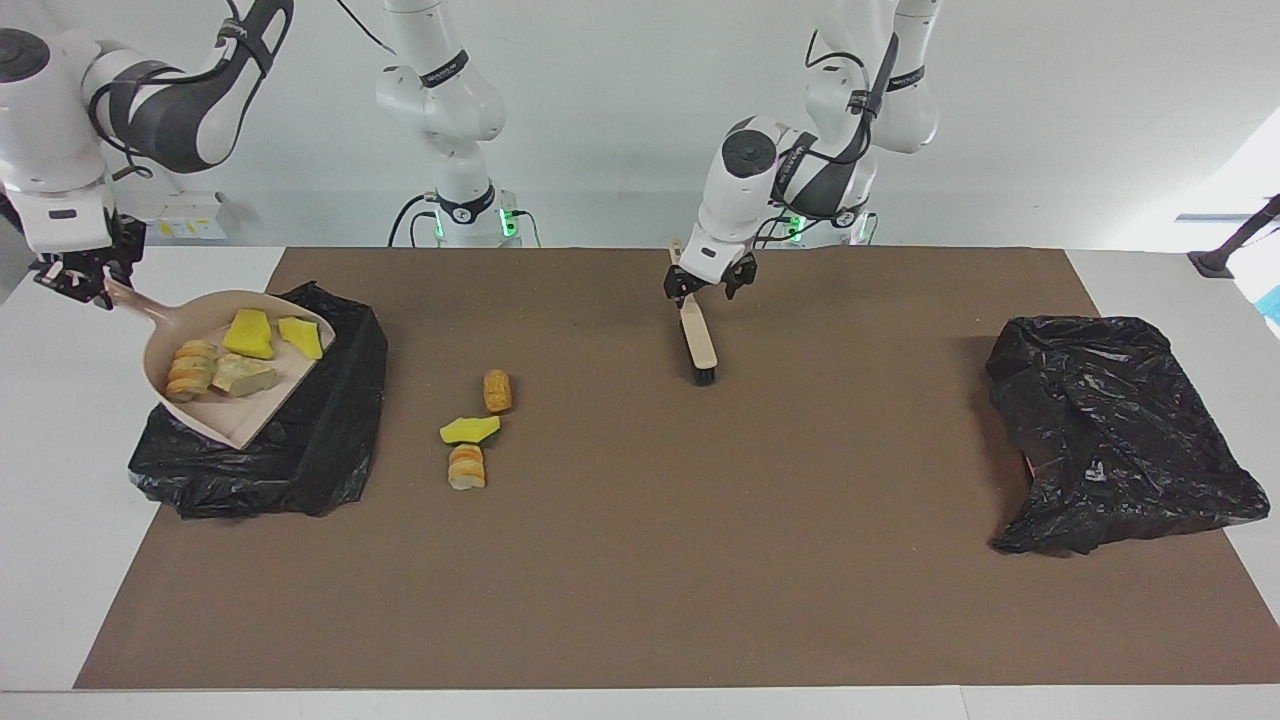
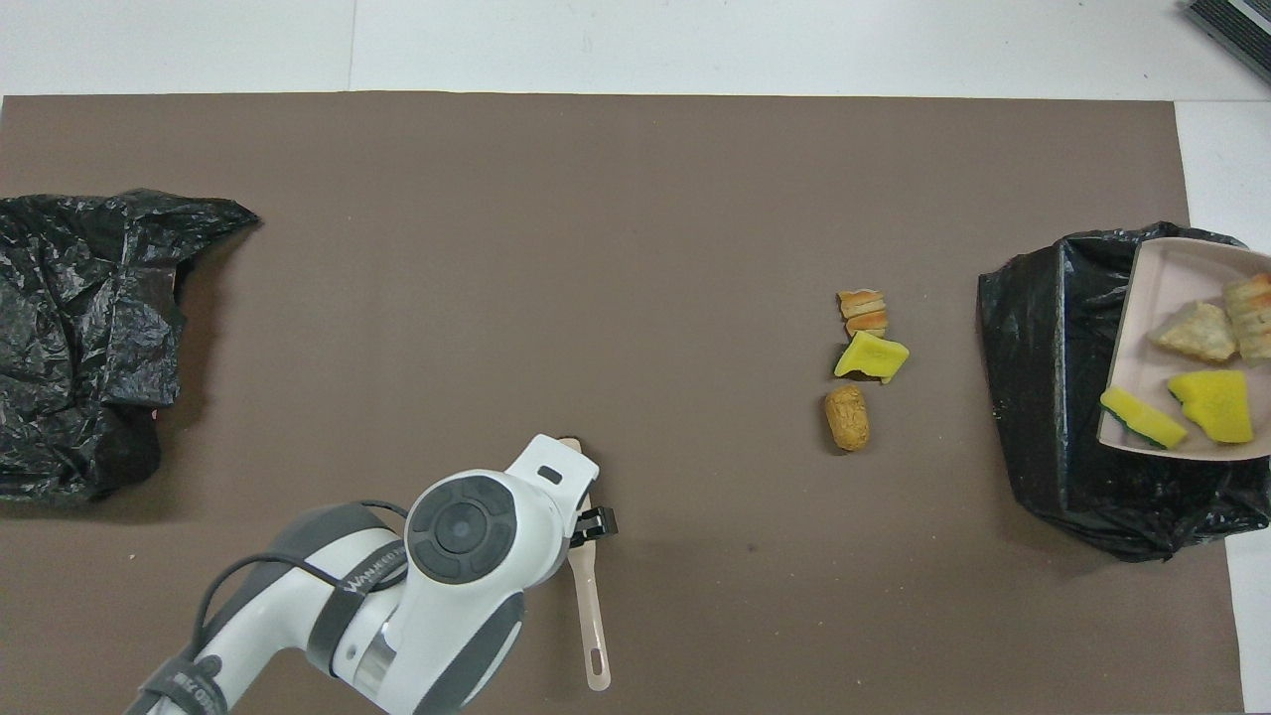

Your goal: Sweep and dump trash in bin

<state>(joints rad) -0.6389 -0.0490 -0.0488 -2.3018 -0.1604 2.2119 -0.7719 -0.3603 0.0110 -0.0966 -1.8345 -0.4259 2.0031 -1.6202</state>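
My right gripper (image 1: 78, 277) is shut on the handle of the beige dustpan (image 1: 235, 415), which it holds up over the black-bagged bin (image 1: 300, 450). Several bits of trash (image 1: 248, 333) lie in the pan (image 2: 1172, 278): yellow sponge chunks (image 2: 1213, 405) and bread pieces (image 2: 1199, 333). Three more bits lie on the brown mat beside the bin (image 2: 1053, 397): a bread roll (image 1: 497, 390), a yellow sponge (image 1: 468, 429) and a croissant piece (image 1: 466, 466). My left gripper (image 1: 705, 290) hangs open over the handle of the brush (image 1: 700, 340), which lies flat on the mat (image 2: 593, 616).
A second crumpled black bag (image 1: 1110, 430) lies at the left arm's end of the mat (image 2: 79, 338). White tabletop borders the mat on three sides.
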